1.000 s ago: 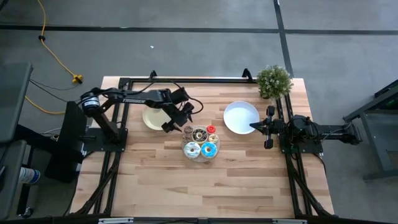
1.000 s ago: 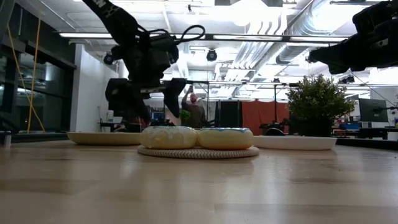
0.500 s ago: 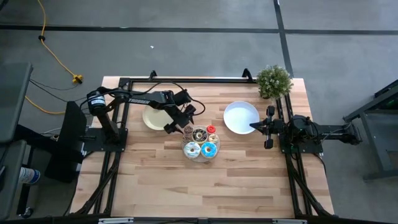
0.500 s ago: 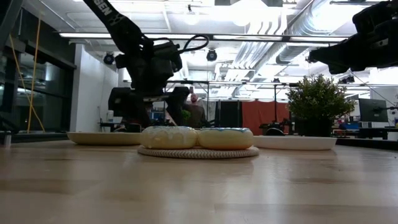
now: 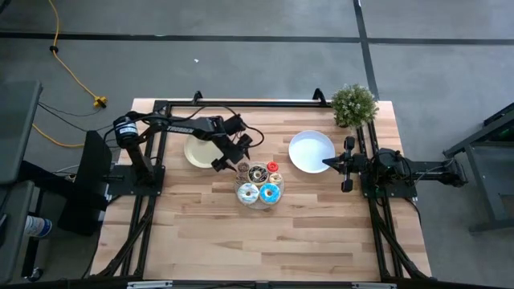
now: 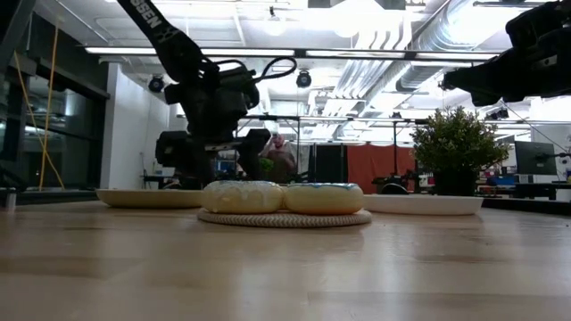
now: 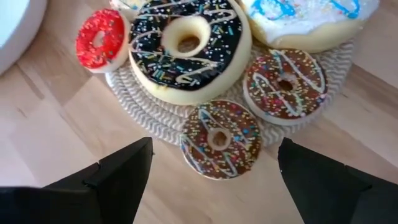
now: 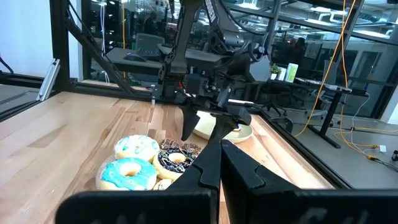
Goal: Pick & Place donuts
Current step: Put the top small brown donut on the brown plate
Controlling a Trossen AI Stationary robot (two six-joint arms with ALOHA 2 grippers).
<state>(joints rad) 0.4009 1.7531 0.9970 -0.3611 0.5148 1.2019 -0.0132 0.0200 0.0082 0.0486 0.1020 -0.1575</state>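
Observation:
Several toy donuts lie on a round woven mat in the table's middle. In the left wrist view I see a big chocolate one, a small red one, a white one with blue icing and two small brown sprinkled ones. My left gripper is open, low over the mat's left edge. Its fingers stand on either side of the nearer brown sprinkled donut, which lies on the mat's rim, without touching it. My right gripper waits shut at the table's right.
A tan plate lies just left of my left gripper, under its arm. A white plate sits right of the mat, beside my right gripper. A potted plant stands at the far right corner. The near half of the table is bare wood.
My left gripper has come down toward the table beside the mat's left edge, staying open. The donuts and my right arm have not moved.

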